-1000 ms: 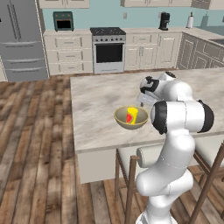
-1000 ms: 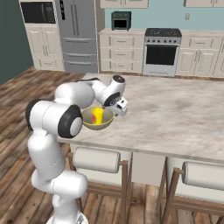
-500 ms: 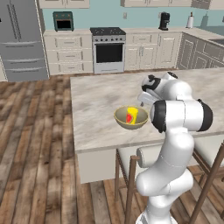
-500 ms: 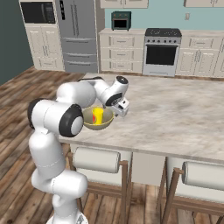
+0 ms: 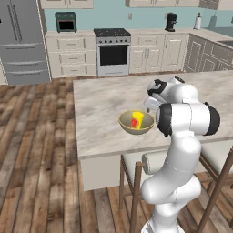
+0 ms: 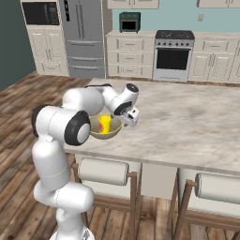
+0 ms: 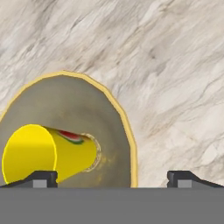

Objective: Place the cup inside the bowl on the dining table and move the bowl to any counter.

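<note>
I am holding my gripper (image 7: pixel 112 177) wide open and empty, sliding it off to the side of the bowl (image 5: pixel 136 123) on the dining table (image 5: pixel 98 104), because the cup (image 5: pixel 138 120) is sitting inside it now, so I am going for the bowl next.

the little yellow cup (image 7: pixel 41 153) with a red patch sits inside the big round bowl (image 7: pixel 111 131), standing upright. the bowl is olive-tan with a yellow rim and stands near the edge of the dining table (image 5: pixel 104 98).
</note>
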Robot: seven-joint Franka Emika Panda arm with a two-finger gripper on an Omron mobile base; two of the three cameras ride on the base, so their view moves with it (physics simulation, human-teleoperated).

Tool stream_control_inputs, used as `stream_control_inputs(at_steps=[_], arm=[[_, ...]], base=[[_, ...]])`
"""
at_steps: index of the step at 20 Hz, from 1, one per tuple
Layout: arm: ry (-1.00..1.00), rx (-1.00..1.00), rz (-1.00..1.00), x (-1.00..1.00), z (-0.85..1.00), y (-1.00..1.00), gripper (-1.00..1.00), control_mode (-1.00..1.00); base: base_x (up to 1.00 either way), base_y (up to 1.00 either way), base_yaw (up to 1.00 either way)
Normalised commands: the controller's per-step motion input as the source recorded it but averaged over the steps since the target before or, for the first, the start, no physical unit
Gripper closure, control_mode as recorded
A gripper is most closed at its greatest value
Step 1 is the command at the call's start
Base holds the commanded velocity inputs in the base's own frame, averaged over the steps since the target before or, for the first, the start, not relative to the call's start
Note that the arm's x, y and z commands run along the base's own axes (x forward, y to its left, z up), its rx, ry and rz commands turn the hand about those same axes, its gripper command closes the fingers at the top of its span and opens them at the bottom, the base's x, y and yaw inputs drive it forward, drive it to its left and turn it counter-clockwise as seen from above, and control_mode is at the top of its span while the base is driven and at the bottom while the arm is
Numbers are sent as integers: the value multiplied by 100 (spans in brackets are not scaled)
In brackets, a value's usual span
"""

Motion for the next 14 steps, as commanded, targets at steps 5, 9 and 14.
stream_control_inputs(at_steps=[5, 9, 14], arm=[[0, 0, 4, 0, -20, -2, -100, -100], [0, 0, 4, 1, -26, -3, -100, -100], [0, 0, 4, 0, -13, -4, -100, -100]], base=[[0, 0, 0], [0, 0, 0], [0, 0, 0]])
